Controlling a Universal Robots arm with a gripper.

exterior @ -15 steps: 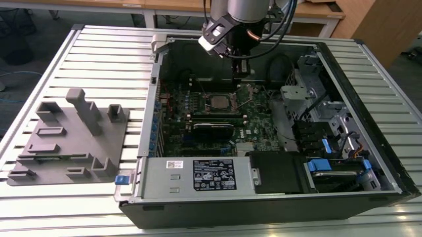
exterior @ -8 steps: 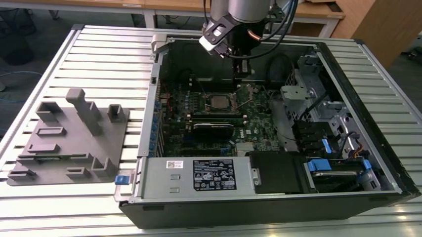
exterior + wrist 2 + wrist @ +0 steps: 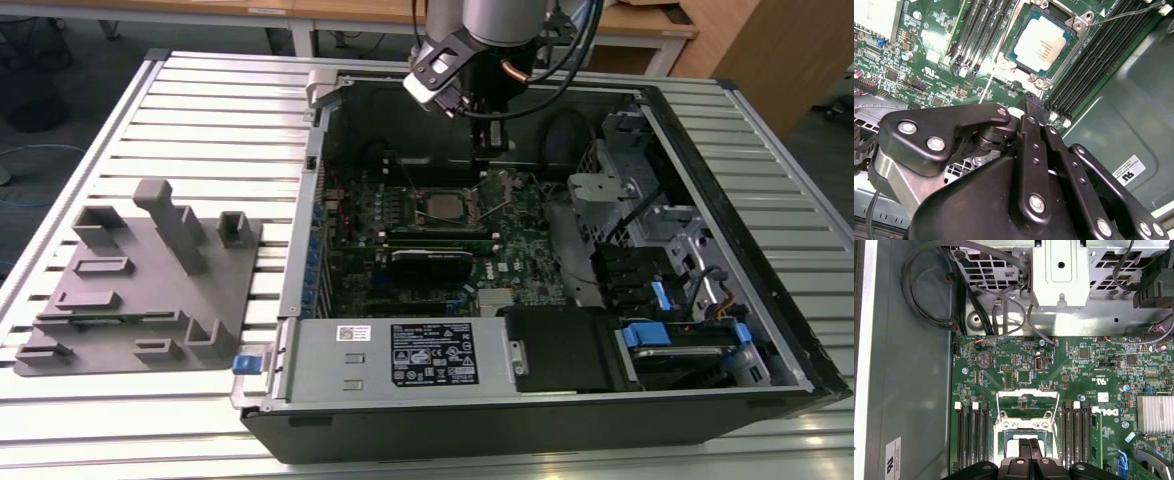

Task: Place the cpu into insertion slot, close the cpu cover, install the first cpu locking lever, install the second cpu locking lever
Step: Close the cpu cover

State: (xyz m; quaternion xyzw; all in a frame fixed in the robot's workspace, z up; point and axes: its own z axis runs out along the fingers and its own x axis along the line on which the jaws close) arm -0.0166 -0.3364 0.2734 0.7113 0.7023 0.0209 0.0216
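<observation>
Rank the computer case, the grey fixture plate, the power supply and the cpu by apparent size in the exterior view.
1. computer case
2. grey fixture plate
3. power supply, nearer the camera than the cpu
4. cpu, smallest by far

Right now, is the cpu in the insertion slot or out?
In: the cpu sits flat inside the insertion slot, silvery top showing.

silvery-grey cpu (image 3: 1040, 42), green motherboard (image 3: 929, 55), black gripper (image 3: 1032, 100), black memory slots (image 3: 979, 27), blue tabs (image 3: 645, 335), pale grey striped tabletop (image 3: 174, 110)
</observation>
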